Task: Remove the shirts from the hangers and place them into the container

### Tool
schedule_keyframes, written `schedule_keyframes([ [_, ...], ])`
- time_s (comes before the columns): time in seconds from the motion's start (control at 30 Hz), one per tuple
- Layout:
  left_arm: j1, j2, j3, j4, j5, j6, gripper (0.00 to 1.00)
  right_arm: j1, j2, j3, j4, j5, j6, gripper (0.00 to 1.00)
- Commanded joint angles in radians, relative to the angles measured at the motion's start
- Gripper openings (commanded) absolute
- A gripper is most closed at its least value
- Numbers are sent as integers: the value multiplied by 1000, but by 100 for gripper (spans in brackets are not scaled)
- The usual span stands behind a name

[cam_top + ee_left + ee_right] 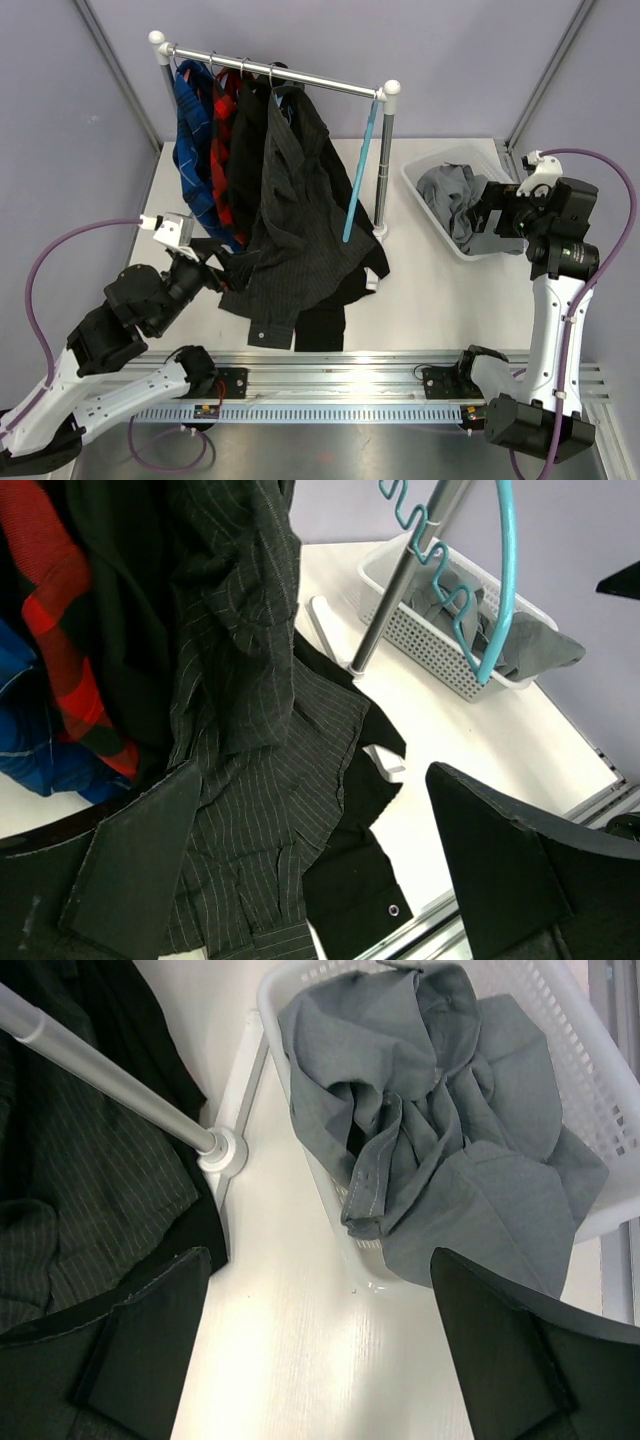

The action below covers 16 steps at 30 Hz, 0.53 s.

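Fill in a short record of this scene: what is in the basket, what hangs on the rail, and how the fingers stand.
In basket: grey shirt, crumpled
Hanging on rail: pinstriped shirt, black shirt, red plaid shirt, blue plaid shirt
Bare hanger: blue hanger, at rail's right end
Left fingers: open, by pinstriped shirt, holding nothing
Right fingers: open, over basket's edge, holding nothing

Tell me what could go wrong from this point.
1. The grey shirt hangs over the rim of the basket; it may slide out.
2. The pinstriped shirt lies bunched against the black shirt, so the open left end effector may pinch both.
3. The empty light blue hanger dangles from the rail beside the pinstriped shirt; a tug could knock it off.
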Motion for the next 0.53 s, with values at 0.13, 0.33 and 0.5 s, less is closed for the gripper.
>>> schedule_keyframes([
  [0.13,2,-39,-41,-18,-44,-28,99,-1,-17,17,21,11,-49,99],
  [0.33,2,-46,-50,-20,-50,-23,99,-1,-31,1,33,16,-60,99],
  [0.5,2,-40,-54,-18,-49,-17,99,-1,-43,-48,78,-13,-31,100],
])
